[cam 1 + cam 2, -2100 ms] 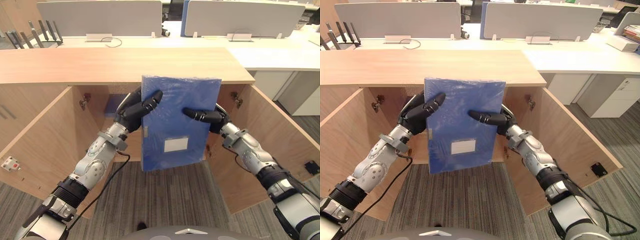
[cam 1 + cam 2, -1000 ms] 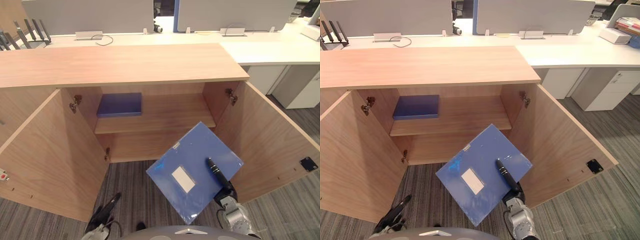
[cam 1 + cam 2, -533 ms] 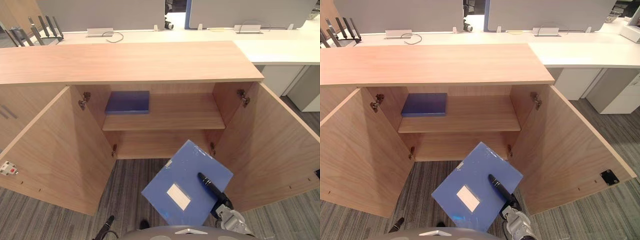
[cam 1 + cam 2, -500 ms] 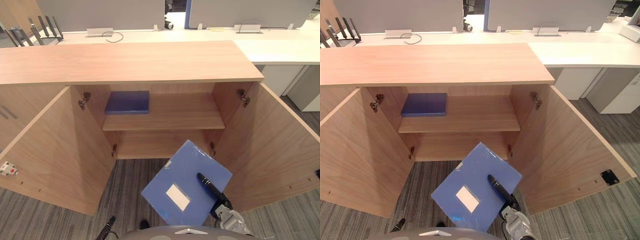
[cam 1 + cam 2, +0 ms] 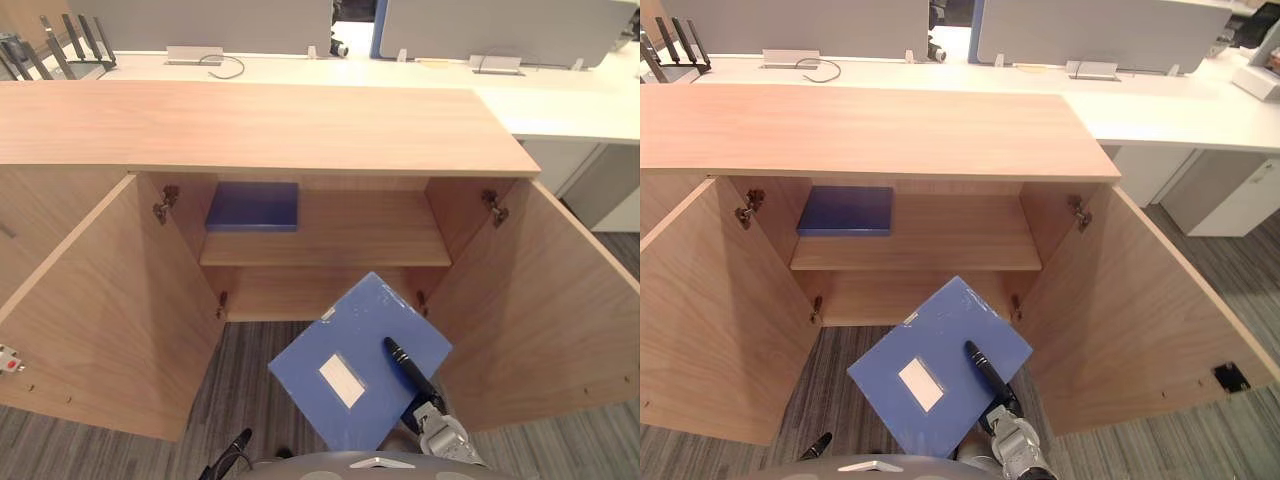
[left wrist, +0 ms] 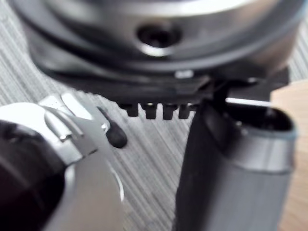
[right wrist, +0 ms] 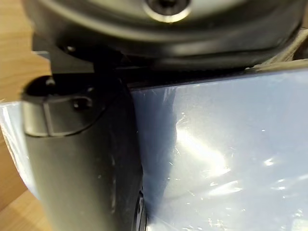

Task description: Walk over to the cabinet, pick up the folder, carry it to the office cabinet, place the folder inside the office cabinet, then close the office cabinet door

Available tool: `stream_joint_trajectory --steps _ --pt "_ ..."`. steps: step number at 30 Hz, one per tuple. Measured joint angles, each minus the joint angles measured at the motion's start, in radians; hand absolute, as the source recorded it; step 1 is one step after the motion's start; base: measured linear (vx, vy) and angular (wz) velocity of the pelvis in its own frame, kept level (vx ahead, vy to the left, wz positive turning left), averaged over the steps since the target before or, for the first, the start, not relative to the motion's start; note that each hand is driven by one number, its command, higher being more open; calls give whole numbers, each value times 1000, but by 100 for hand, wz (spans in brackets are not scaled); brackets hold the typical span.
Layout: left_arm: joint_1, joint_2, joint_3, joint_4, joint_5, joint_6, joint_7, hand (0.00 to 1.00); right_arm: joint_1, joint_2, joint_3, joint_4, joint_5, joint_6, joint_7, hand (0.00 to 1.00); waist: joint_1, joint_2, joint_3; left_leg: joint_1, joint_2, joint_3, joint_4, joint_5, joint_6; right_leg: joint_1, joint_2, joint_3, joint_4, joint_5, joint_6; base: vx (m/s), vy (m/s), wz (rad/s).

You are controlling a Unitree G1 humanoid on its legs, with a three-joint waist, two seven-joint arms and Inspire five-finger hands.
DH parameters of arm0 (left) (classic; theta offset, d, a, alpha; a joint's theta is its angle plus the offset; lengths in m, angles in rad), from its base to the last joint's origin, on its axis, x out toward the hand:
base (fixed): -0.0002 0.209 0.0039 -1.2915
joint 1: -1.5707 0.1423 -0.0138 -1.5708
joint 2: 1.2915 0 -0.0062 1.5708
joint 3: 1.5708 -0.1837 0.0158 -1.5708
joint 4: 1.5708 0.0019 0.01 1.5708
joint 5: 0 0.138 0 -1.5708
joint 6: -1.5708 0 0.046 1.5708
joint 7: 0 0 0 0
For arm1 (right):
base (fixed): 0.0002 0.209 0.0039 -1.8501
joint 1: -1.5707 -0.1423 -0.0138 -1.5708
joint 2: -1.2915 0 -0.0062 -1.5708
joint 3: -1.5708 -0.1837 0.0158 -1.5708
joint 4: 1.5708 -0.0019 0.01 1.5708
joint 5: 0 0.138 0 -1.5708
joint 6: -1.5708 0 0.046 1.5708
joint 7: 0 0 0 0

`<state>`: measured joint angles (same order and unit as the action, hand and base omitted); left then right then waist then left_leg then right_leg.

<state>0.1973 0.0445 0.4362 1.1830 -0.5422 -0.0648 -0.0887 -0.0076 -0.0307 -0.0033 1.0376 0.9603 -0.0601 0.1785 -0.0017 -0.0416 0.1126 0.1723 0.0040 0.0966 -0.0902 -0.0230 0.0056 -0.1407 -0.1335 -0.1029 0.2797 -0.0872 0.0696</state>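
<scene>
The right robot hand (image 5: 408, 368) grips the blue folder (image 5: 345, 375), thumb pressed on its cover. It holds the folder tilted, one corner up, above the carpet floor (image 5: 250, 360) before the open office cabinet (image 5: 300, 130), nearer the right door (image 5: 530, 300). A second blue folder (image 5: 252, 207) lies at the left end of the shelf (image 5: 370, 235). The left robot hand (image 5: 236, 449) hangs low; whether it is open or closed cannot be told.

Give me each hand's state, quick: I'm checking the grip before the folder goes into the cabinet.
Left hand: cannot be told.
Right hand: closed on the blue folder.
</scene>
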Motion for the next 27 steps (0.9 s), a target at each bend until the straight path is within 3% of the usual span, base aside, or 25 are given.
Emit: stream_joint_trajectory --steps 1,2,6,9,13,18,20,22,23,24,26,27 --pt "3 -2 11 -1 2 -1 6 100 13 4 13 -4 7 3 -8 0 2 -10 -8 18 -10 -10 0 -13 -10 6 -14 2 -12 45 -10 208 -116 27" --pt "5 -23 14 -8 2 0 7 100 16 -14 15 -6 8 2 -10 0 9 13 -35 11 11 -11 2 -23 -27 7 7 -17 -37 35 -19 263 -125 17" --pt "4 -78 37 -14 4 -1 13 100 17 -21 14 -15 29 -3 -12 0 23 81 -45 1 80 -9 4 -46 -68 37 73 -50 -100 32 -33 275 -114 2" --pt "-3 -82 49 -22 4 -2 13 100 17 -18 13 -15 29 -3 -13 0 23 89 -50 -7 117 -19 5 -62 -94 56 109 -82 -138 34 -40 251 -77 17" --pt "-1 -81 48 -48 34 -4 13 100 22 -17 -4 -15 29 -6 -13 0 21 73 -45 5 123 -18 5 -70 -105 82 116 -90 -159 34 -40 161 -1 4" --pt "-16 -68 23 -54 43 -14 16 100 30 -11 -4 -15 29 -6 -13 0 19 55 -58 -6 94 -21 8 -69 -104 109 85 -96 -222 53 -21 73 58 9" --pt "-39 -54 22 -61 43 -16 24 100 28 -1 9 -15 27 -6 -14 0 14 34 -55 -49 72 -38 67 -70 -104 112 64 -115 -231 55 -18 19 41 40" --pt "-41 -55 28 -98 43 -18 36 100 30 12 15 -19 27 -6 -20 0 18 19 -43 -133 64 -39 271 -130 -112 141 47 -125 -230 49 -26 -11 -7 41" --pt "-45 -60 32 -110 43 -18 37 100 31 14 19 -34 28 -6 -24 0 24 27 -24 -205 82 -30 489 -183 -115 186 52 -144 -230 28 -43 -7 -27 38" --pt "-45 -67 32 -117 43 -19 39 100 31 12 29 -55 28 -7 -28 0 28 42 -6 -284 118 -6 712 -194 -121 232 60 -153 -231 0 -42 -2 -24 32" --pt "-38 -75 31 -117 44 -17 43 100 33 10 34 -85 28 -9 -34 0 40 70 5 -374 186 18 943 -164 -91 266 85 -161 -224 -30 -54 -15 34 8" --pt "-30 -79 31 -115 45 -17 42 100 33 8 28 -102 30 -14 -40 0 49 79 4 -389 203 34 961 -203 -81 273 85 -157 -211 -43 -53 3 48 2"
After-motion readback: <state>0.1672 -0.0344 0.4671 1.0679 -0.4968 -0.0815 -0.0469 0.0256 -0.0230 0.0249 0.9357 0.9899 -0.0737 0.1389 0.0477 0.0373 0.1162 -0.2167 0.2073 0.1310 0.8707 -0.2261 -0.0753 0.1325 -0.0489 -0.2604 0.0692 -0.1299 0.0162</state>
